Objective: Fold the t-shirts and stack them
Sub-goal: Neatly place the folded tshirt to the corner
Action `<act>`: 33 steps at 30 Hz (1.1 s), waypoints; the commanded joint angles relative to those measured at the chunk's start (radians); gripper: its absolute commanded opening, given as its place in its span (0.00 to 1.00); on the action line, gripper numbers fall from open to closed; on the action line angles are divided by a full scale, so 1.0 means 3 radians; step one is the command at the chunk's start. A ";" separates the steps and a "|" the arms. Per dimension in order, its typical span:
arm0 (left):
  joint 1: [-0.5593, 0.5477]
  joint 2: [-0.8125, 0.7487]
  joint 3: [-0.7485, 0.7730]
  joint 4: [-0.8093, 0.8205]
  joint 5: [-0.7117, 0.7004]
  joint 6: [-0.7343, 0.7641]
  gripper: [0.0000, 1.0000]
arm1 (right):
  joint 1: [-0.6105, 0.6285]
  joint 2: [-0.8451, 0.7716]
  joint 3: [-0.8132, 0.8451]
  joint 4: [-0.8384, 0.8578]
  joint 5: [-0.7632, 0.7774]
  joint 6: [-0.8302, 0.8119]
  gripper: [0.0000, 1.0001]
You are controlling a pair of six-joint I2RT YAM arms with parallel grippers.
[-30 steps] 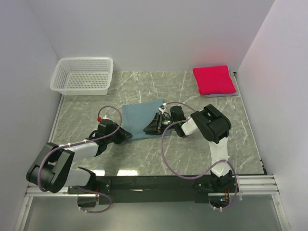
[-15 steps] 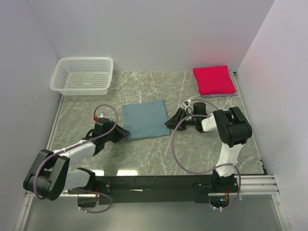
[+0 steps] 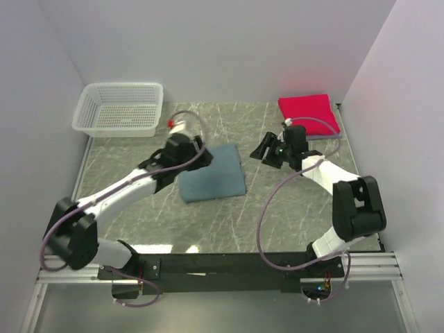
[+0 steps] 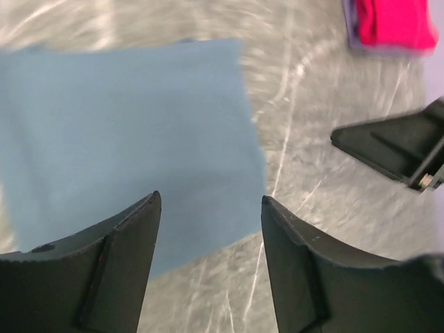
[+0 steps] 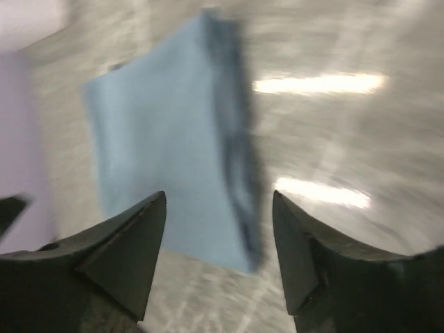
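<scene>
L gripper [image 4: 208,200], R gripper [image 5: 218,196] now off teal shirt [image 3: 214,177]

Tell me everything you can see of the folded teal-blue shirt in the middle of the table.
The muted teal-blue soft cloth t-shirt lies folded into a flat, roughly square pad, slightly skewed, on the grey marbled table. Its right edge shows stacked layers. The left gripper is open over its far-left corner, gripping nothing; whether it touches the cloth cannot be told. The right gripper is open, apart from it.
</scene>
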 commanded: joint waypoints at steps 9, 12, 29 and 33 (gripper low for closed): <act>-0.1227 0.1401 0.1448 -0.0859 -0.0713 0.1437 0.57 | -0.0482 -0.0880 -0.0253 -0.1428 0.1831 0.0024 0.88; -0.1335 0.1678 0.1668 -0.0966 -0.0708 0.1535 0.57 | -0.0666 -0.1101 -0.0484 -0.1418 0.1801 0.0060 0.95; -0.1580 0.2471 0.2021 -0.0997 -0.0667 0.1790 0.52 | -0.0836 -0.1613 -0.1031 -0.1275 0.1427 -0.0063 1.00; -0.1596 0.2624 0.2067 -0.1068 -0.0693 0.1785 0.49 | -0.0841 -0.1613 -0.1072 -0.1219 0.1259 -0.0063 1.00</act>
